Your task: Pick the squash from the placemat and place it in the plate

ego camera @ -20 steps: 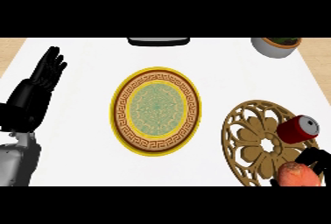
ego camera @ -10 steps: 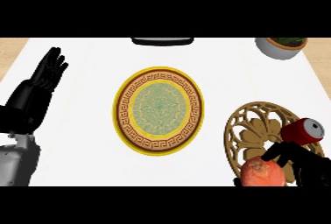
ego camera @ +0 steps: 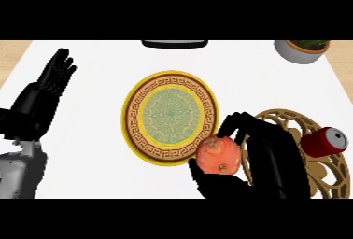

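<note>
An orange squash (ego camera: 220, 155) is held in my right hand (ego camera: 265, 161), whose fingers and thumb curl round it. It hangs just off the lower right rim of the round yellow-rimmed plate (ego camera: 169, 116), left of the brown openwork placemat (ego camera: 314, 126). The plate's patterned green centre is bare. At the left edge my left hand (ego camera: 43, 95) rests open, fingers up.
A red can (ego camera: 325, 142) lies on the placemat's right side. A grey pot with a plant (ego camera: 301, 49) stands at the back right. A dark object (ego camera: 175, 43) sits at the counter's far edge, behind the plate.
My right hand has carried the squash left and up, from over the placemat's lower part to the plate's lower right rim. The left hand has stayed in place.
</note>
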`<state>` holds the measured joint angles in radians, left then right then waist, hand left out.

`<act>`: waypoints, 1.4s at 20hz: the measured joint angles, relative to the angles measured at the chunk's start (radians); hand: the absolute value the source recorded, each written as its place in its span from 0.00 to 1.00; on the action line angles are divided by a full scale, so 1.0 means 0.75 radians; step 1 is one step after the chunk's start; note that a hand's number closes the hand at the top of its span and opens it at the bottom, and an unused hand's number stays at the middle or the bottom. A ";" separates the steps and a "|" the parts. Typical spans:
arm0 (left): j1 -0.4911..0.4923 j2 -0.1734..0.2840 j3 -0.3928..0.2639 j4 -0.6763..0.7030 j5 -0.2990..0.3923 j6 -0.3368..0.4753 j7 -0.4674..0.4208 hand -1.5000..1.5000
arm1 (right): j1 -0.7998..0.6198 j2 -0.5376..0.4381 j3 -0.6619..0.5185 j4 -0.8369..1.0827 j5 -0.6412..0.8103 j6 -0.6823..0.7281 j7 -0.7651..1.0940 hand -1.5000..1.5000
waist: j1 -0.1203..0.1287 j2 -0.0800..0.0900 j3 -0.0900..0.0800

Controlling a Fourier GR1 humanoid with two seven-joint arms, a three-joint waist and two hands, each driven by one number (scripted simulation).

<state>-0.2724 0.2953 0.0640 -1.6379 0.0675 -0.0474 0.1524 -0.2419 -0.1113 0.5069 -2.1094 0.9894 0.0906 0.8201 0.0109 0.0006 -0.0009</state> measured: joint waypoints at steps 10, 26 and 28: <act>-0.028 -0.028 -0.004 0.045 -0.025 -0.011 -0.032 0.50 | -0.506 0.135 -0.016 0.712 -0.156 -0.292 0.072 1.00 | 0.014 0.005 0.001; -0.060 -0.036 0.008 0.060 -0.021 -0.052 -0.045 0.50 | -0.922 0.148 0.095 1.684 -0.633 -0.821 -0.127 0.00 | 0.063 0.018 0.001; -0.062 -0.042 -0.002 0.056 -0.027 -0.055 -0.049 0.50 | -0.949 0.148 0.121 1.724 -0.733 -0.873 -0.169 0.00 | 0.077 0.021 0.002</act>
<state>-0.3190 0.2640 0.0626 -1.5956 0.0470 -0.0886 0.1156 -0.9537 -0.0003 0.5975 -0.8163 0.4398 -0.5643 0.6933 0.0689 0.0166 0.0003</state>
